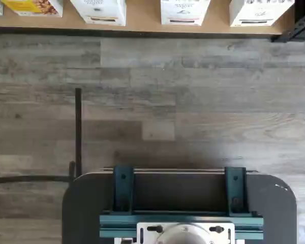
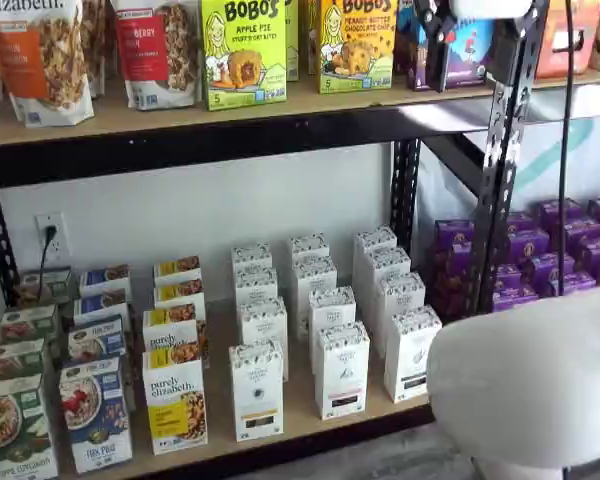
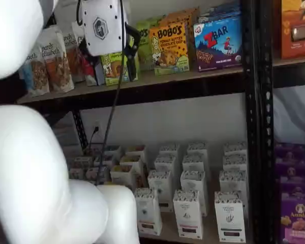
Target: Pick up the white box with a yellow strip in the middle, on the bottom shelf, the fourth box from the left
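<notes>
My jaws hang high up by the top shelf in both shelf views. I see them from the side, and they are open. The white box [image 2: 257,390] stands far below, at the front of the bottom shelf [image 2: 300,425], between the purely elizabeth box [image 2: 175,400] and another white box [image 2: 342,370]. I think I should come down low, line up on its narrow front, then slide in slowly and straight.

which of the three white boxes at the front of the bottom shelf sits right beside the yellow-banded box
The leftmost white box. It stands next to the yellow-banded granola box; the other two sit further right.
</notes>
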Tool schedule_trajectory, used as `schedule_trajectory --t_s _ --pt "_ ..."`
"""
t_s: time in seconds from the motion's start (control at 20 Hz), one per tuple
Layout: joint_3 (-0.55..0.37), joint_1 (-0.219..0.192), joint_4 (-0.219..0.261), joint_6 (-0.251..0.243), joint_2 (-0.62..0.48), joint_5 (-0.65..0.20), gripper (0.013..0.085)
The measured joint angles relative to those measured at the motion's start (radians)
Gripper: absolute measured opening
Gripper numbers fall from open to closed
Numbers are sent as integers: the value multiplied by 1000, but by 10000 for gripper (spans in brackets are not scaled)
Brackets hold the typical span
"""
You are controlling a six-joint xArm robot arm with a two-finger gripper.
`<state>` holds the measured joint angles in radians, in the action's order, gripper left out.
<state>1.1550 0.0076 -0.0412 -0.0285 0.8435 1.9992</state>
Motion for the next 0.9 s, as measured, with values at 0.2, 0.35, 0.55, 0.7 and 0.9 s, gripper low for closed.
schedule_trajectory --t_s 0.2,0.35,0.55,0.7,0.9 --pt "13 -103 -115 49 -19 38 850" --pt "9 -90 -105 45 -15 26 850" --pt "-12 -55 -85 22 -11 -4 850" --pt "-46 -24 -76 -2 -2 -43 850" --pt "-108 57 -26 -61 16 -113 850"
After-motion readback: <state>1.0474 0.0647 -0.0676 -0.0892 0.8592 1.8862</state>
